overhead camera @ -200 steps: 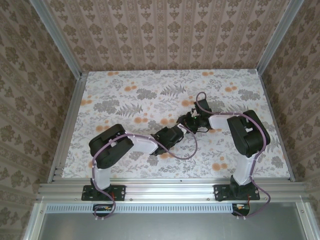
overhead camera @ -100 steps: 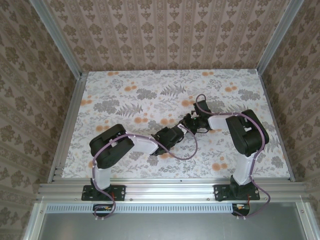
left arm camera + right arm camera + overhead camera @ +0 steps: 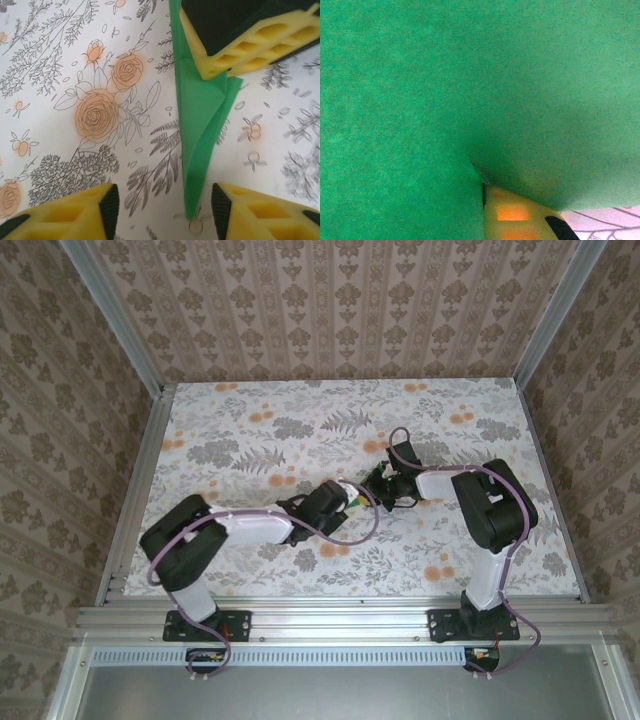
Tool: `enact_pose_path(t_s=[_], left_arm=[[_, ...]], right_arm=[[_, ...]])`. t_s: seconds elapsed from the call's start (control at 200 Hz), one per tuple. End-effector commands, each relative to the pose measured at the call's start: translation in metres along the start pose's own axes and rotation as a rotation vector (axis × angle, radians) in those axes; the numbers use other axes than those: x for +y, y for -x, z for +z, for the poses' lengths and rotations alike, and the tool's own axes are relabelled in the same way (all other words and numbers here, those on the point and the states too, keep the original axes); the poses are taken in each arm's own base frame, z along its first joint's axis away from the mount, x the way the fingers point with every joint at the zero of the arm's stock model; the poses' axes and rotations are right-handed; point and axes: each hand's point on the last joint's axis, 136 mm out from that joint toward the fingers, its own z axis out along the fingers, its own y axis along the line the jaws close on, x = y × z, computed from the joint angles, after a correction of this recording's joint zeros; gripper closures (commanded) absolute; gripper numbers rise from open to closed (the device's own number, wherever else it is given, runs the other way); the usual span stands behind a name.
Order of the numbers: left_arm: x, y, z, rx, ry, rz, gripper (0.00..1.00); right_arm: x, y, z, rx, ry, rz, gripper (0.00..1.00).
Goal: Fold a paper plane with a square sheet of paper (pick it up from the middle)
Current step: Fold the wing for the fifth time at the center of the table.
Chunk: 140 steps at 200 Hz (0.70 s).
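Holding the left gripper (image 3: 162, 212) open, its yellow fingers (image 3: 75, 215) straddling the pointed near tip of the folded green paper (image 3: 200, 125) without touching it. Beyond, clamping the paper's wider far end in the closed right gripper (image 3: 220, 50), over the floral counter (image 3: 75, 75), midway between both arms.

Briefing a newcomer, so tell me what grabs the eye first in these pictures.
The bright green paper, folded to a narrow point, stands out against the floral tabletop at mid-table. The right tool is clamped on its wide end, while the left tool stands open with the tip between its fingers.
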Motion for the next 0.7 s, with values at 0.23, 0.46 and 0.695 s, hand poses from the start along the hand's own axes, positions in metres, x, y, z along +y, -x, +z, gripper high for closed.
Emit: enact_pose_path(t_s=[0.23, 0.46, 0.695], left_arm=[[0.006, 0.009, -0.027, -0.017, -0.374, -0.425, 0.39], [0.013, 0.005, -0.016, 0.025, -0.593, -0.699, 0.45], [0.008, -0.001, -0.005, 0.084, -0.664, -0.786, 0.57]], right_arm=[[-0.014, -0.01, 0.005, 0.068, -0.043, -0.232, 0.95], [0.004, -0.038, 0.015, 0.222, 0.01, -0.417, 0.94], [0.008, -0.052, 0.024, 0.306, 0.013, -0.502, 0.94]])
